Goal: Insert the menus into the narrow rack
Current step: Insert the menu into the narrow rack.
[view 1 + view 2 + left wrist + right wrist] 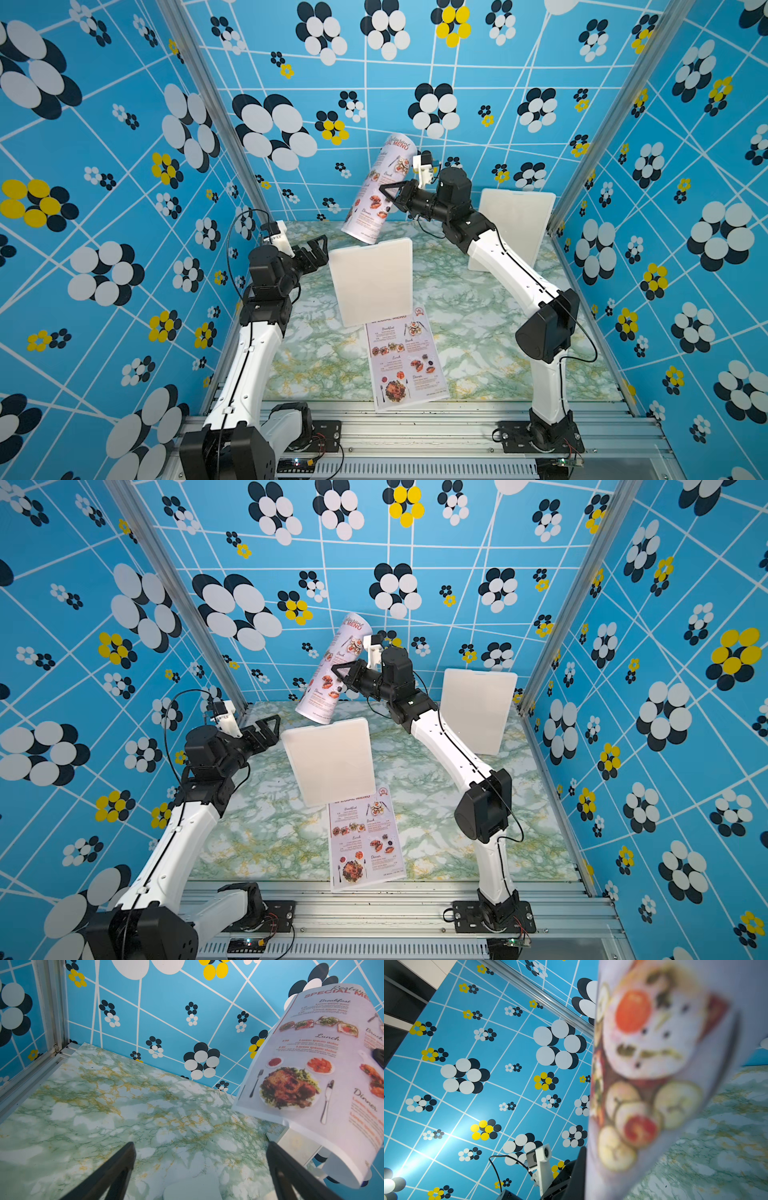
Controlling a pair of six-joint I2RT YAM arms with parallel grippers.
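Note:
One menu hangs curled and tilted in the air, with my right gripper shut on its right edge about halfway up. Its lower edge hovers just above the top of the narrow rack, a white upright panel rack in the middle of the table. In the right wrist view the held menu fills much of the right half, blurred. The other menu lies flat in front of the rack, which hides its heading, and its near end overhangs the table's front edge. My left gripper is open and holds nothing, level with the rack's top left corner.
A second white upright rack stands at the back right, behind the right forearm. The marble-patterned table is boxed in by blue flowered walls on three sides. An aluminium rail runs along the front.

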